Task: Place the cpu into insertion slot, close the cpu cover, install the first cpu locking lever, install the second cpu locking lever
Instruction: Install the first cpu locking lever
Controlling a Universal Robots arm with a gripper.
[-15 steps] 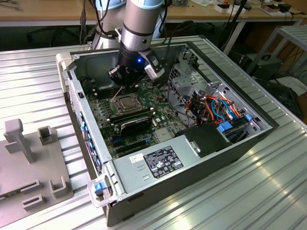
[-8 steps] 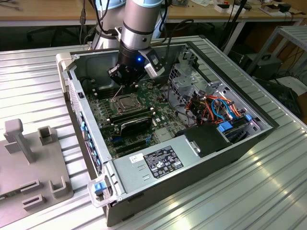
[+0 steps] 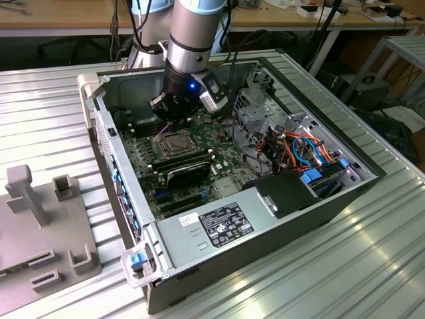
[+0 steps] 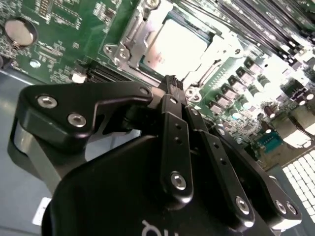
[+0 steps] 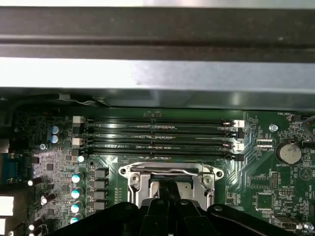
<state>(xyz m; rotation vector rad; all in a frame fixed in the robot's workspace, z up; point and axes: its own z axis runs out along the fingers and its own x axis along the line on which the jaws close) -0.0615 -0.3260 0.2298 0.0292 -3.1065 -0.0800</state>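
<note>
Cpu [image 4: 179, 42] sits flat in the slot [image 3: 163, 149], a small square chip whose silver-grey top face catches the light and looks almost white in the second wrist view. The cover [image 4: 132, 37], a thin silver-grey frame plate, lies down around the chip, and the chip's top shows through its square window. The slot is set into the green board [image 3: 222, 166] inside an open case [image 3: 109, 146], which lies on its side on the ribbed metal bench [image 3: 53, 106], well in from the bench's edges. The arm [image 3: 192, 33] reaches down into the case, and the hand [image 3: 171, 123] hangs just above the slot's far side in the exterior view. In both wrist views the black fingers [image 4: 172, 123] run together to a point, closed tip to tip, with nothing seen between them; the tips [image 5: 167, 187] are right at the edge of the cover, though whether they touch it cannot be told. In the exterior view the cpu [image 3: 174, 141] reads as a pale square inside a darker metal surround. Long black memory slots [image 5: 157, 135] lie in a row just beside the cover, and a round coin battery [image 5: 289, 152] sits on the board near them. A grey fixture [image 3: 46, 219] with upright posts stands on the bench near its edge at the exterior view's left, apart from the case.
</note>
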